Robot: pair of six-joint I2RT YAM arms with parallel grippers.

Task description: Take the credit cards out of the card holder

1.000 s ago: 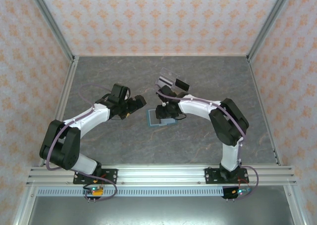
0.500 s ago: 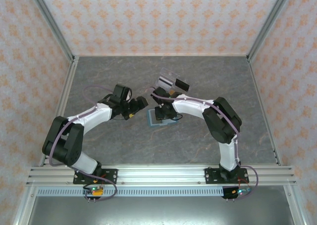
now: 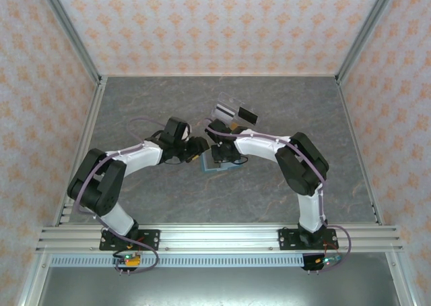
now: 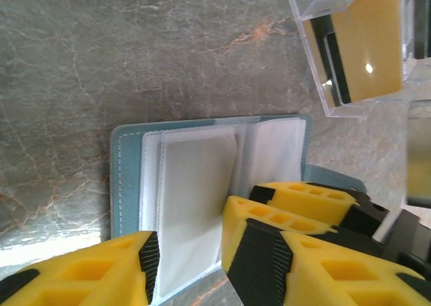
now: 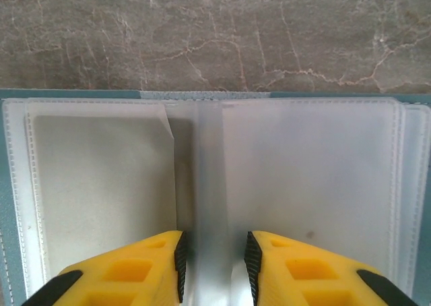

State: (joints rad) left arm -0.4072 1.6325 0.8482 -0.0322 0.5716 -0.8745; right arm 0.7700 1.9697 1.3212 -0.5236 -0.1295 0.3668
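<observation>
Left gripper [image 4: 188, 252] stood half-parted over a clear sleeve [image 4: 192, 185]. Right gripper [image 5: 213, 259] straddled the middle fold, grip uncertain. The card holder [image 3: 210, 166] lay open mid-table: probably light, floppy and slick, best held by its cover edge. A clear case [image 4: 357, 43] stood at twelve o'clock.
</observation>
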